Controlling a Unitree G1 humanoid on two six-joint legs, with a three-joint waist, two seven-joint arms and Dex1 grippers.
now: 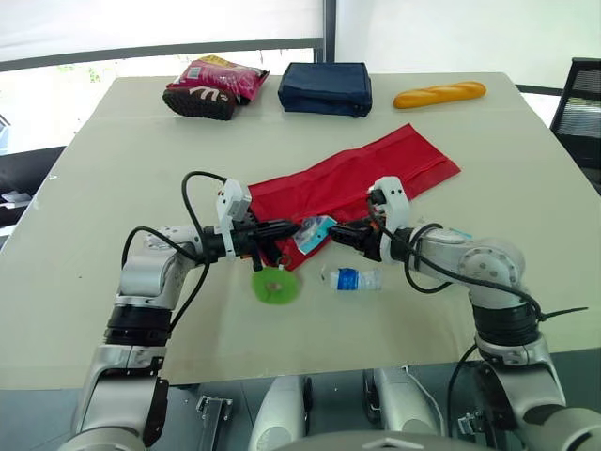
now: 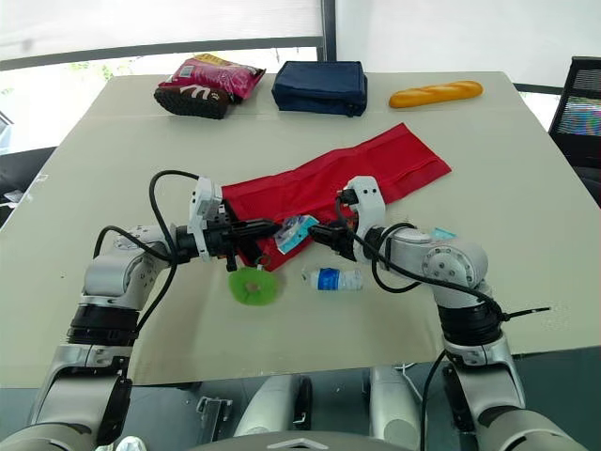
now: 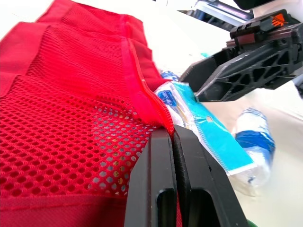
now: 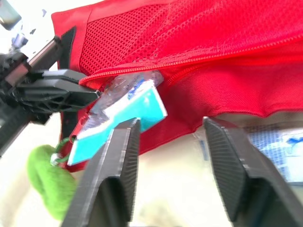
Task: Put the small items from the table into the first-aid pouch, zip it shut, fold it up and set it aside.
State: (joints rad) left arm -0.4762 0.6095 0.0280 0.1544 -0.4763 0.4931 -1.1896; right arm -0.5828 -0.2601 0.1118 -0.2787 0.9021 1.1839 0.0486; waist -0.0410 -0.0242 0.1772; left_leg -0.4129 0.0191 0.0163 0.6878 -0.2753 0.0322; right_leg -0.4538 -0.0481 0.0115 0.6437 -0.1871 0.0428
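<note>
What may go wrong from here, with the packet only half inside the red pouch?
1. The packet lies only partly inside the pouch, and the right gripper is open, so the packet may slide out.
2. The left gripper pinches just the pouch's zipper edge; if it slips, the opening may close.
3. The bottle lies close to the right arm and might be knocked away.

Scene bright. Daylight enters through the window [image 1: 56, 94] behind the far edge of the tabletop [image 1: 526, 207]. The glass and the roller blind [image 1: 160, 23] are burnt out to near white. The tabletop is lit evenly, with no glare patches. Shadows are soft and short, seen as a thin dark line beneath the navy case [image 1: 325, 89] and the snack bag [image 1: 214, 85]. In the wrist views, the tabletop beyond the red mesh pouch [image 3: 71, 94] washes out to white. The left pincer [image 3: 173, 135] reads as near-featureless black.
</note>
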